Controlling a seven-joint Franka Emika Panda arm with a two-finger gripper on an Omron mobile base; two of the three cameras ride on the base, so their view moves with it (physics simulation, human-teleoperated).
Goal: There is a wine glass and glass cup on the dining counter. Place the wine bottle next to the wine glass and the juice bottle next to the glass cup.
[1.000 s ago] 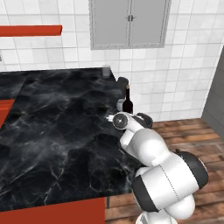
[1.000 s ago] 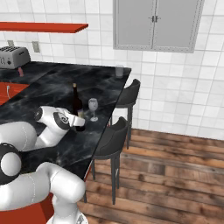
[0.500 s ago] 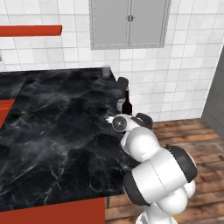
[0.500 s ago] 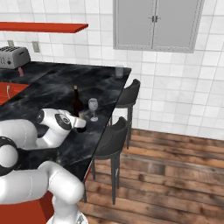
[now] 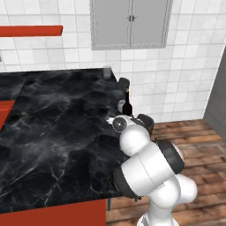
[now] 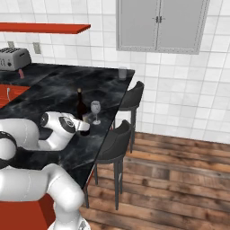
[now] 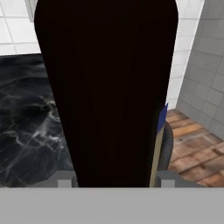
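The wine bottle (image 6: 81,106), tall and dark, stands upright on the dining counter (image 6: 54,90) just left of the wine glass (image 6: 95,110). My gripper (image 6: 84,127) is shut on the bottle's lower body. In the hand view the wine bottle (image 7: 109,87) sits between my gripper's (image 7: 116,180) fingertips (image 7: 65,180). From the left base view the wine bottle (image 5: 127,105) rises behind my hand, with the wine glass (image 5: 121,106) close beside it. The glass cup (image 6: 122,72) stands at the counter's far corner. A small pinkish bottle, the juice bottle (image 6: 21,73), stands far left.
A toaster (image 6: 13,58) sits at the far left back next to the pinkish bottle. Two dark stools (image 6: 117,139) stand along the counter's right edge. A red shelf (image 6: 45,28) and a grey wall cabinet (image 6: 159,24) hang above.
My arm's elbow and upper links have swung to the left. The wine bottle and my hand have moved a little toward the wine glass, which stays where it was.
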